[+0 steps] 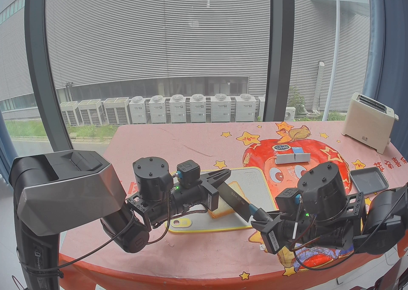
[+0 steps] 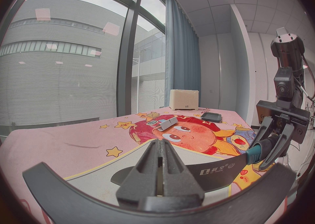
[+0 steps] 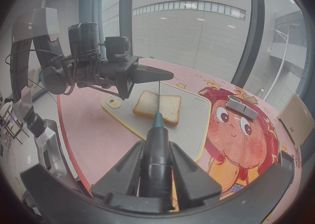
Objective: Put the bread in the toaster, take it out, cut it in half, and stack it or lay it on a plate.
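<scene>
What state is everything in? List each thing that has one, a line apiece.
bread: flat on the cutting board, no cut visible
knife: held by its handle, blade edge-down across the bread
right gripper: shut on the knife
left gripper: shut, holding nothing, over the blade
toaster: upright, nothing sticking out
plate: empty

Matt black knife [image 1: 236,200], porous bread [image 3: 146,104], smooth plastic board [image 3: 193,126], matt cream toaster [image 1: 369,121].
</scene>
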{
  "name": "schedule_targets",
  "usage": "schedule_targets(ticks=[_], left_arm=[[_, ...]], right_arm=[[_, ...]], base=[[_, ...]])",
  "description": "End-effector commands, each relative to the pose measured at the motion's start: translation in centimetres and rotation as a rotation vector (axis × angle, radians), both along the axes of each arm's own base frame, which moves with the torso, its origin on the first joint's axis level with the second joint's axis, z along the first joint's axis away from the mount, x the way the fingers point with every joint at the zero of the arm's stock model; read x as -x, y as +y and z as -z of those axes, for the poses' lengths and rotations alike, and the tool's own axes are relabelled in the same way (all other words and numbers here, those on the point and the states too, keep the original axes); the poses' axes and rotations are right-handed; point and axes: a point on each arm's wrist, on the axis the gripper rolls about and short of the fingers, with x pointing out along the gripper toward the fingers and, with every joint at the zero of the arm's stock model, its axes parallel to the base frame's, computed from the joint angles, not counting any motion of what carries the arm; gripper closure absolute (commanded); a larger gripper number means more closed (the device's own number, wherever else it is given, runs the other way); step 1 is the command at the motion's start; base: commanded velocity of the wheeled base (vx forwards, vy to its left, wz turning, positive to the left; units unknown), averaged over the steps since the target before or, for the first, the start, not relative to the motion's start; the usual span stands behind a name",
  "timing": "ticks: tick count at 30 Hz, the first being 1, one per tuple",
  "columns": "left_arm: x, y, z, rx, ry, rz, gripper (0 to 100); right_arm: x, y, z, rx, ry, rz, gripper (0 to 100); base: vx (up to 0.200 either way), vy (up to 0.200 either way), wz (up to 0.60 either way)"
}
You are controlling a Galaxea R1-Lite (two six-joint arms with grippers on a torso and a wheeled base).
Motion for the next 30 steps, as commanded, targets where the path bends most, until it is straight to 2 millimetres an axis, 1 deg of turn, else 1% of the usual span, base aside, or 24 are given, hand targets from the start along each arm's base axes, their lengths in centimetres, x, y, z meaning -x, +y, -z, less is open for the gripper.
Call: schedule_targets(ticks=[1,8,17,24,30], left_arm=[[-0.1,0.0,1.0,-0.018,0.025,-0.003,100],[-0.1,0.1,1.2,-0.02,0.03,-0.004,100],[-0.1,-0.1,0.5,-0.008,0.012,0.0,100],[-0.1,0.0,0.6,-0.009,0.015,-0.001,100],[-0.1,0.4,1.2,-0.022,0.034,-0.011,100]], right_arm=[[0.0,0.1,-0.1,-0.005,-0.005,0.0,100],[-0.1,0.0,-0.1,-0.006,-0.004,0.004,100],[0.0,0.0,1.1,0.039,0.035,0.002,100],[-0.1,0.0,0.8,0.021,0.019,0.002,100],[-0.2,0.1,0.0,-0.006,-0.002,0.003,100]], base=[[0.0,0.0,0.0],[0.0,0.0,0.0],[0.0,0.0,0.0],[0.0,0.0,0.0],[0.0,0.0,0.0]])
